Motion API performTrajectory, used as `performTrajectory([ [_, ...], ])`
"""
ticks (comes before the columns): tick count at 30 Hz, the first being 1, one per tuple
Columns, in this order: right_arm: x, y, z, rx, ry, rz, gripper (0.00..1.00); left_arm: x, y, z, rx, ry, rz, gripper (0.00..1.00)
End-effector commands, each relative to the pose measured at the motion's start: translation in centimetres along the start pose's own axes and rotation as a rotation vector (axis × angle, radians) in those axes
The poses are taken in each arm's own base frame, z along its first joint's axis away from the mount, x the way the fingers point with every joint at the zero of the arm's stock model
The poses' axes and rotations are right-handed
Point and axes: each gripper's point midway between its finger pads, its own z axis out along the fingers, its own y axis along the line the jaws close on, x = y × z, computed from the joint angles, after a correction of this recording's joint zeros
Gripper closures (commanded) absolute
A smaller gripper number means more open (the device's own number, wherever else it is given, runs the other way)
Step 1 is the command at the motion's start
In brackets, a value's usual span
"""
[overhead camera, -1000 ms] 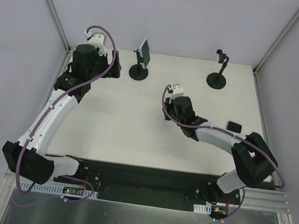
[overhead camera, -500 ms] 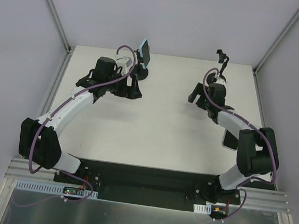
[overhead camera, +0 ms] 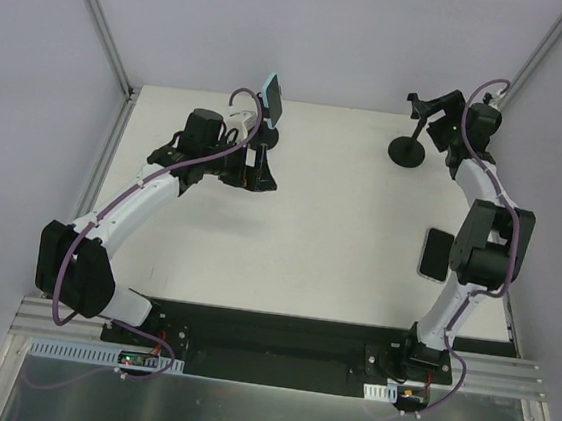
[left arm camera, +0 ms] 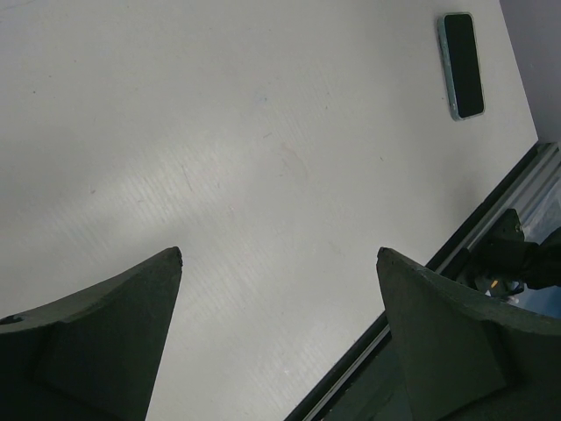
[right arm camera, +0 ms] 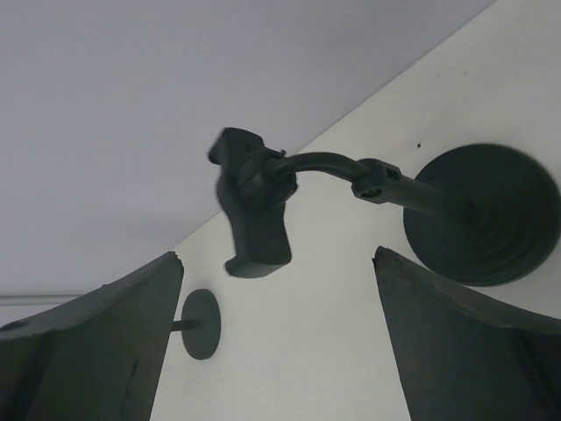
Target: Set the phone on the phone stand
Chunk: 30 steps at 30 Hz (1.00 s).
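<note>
Left gripper (left arm camera: 280,254) of mine is spread open with nothing in it. It sits well above the table (left arm camera: 219,158), next to the left stand (overhead camera: 267,129), which has a blue-edged phone (overhead camera: 270,97) mounted on top. My right gripper (right arm camera: 276,253) is open and empty too, aimed at the right stand (right arm camera: 473,215), whose bare clamp (right arm camera: 254,219) shows between my 2 fingers (right arm camera: 114,342), untouched. The second phone (overhead camera: 435,255) lies flat on the table near the right edge, beside my right arm and well apart from both stands.
</note>
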Motion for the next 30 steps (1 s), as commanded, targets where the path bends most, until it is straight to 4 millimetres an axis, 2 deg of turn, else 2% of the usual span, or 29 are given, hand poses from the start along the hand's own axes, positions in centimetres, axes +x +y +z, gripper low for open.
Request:
performTrajectory([
  [1, 2.0, 1.3, 2.7, -0.104, 0.085, 0.214, 0.09, -1.2, -0.6, -0.6, 0.032, -0.039, 0.016, 0.09],
  [6, 2.4, 0.4, 4.6, -0.113, 0.079, 0.250, 0.23, -0.5, -0.3, 0.4, 0.051, -0.001, -0.019, 0.09],
  [11, 1.9, 0.5, 5.9, -0.137, 0.059, 0.271, 0.27, -0.4, -0.2, 0.7, 0.052, 0.005, -0.022, 0.09],
  [15, 1.1, 0.5, 6.3, -0.137, 0.039, 0.285, 0.46, -0.4, 0.1, 0.7, 0.041, 0.004, -0.013, 0.09],
  [17, 0.7, 1.4, 6.3, -0.164, 0.045, 0.285, 0.53, -0.4, 0.3, 0.8, 0.036, 0.005, -0.013, 0.09],
  [18, 0.7, 1.8, 6.3, -0.175, 0.054, 0.292, 0.67, -0.3, 0.3, 0.9, 0.036, 0.007, -0.012, 0.09],
  [19, 0.8, 2.4, 6.0, -0.198, 0.073, 0.294, 0.76, -0.3, 0.3, 0.9, 0.036, 0.007, -0.012, 0.09],
  [21, 0.7, 3.6, 5.1, -0.236, 0.094, 0.296, 0.96, -0.3, 0.2, 0.9, 0.045, 0.010, -0.011, 0.09],
  [22, 1.0, 4.6, 4.4, -0.272, 0.123, 0.296, 0.99, -0.5, 0.1, 0.8, 0.052, 0.008, -0.009, 0.09],
  [25, 2.7, 6.7, 0.8, -0.345, 0.199, 0.253, 0.99, -0.9, -0.4, 0.4, 0.078, 0.001, -0.002, 0.09],
  [26, 4.0, 7.7, -1.3, -0.361, 0.236, 0.236, 0.99, -1.2, -0.4, -0.1, 0.078, -0.014, 0.001, 0.09],
  [28, 6.6, 8.7, -4.1, -0.396, 0.337, 0.204, 0.99, -1.7, -0.6, -0.7, 0.083, -0.032, 0.006, 0.09],
  [30, 10.3, 10.1, -8.3, -0.442, 0.445, 0.145, 0.99, -2.2, -0.5, -1.6, 0.074, -0.064, 0.015, 0.09],
])
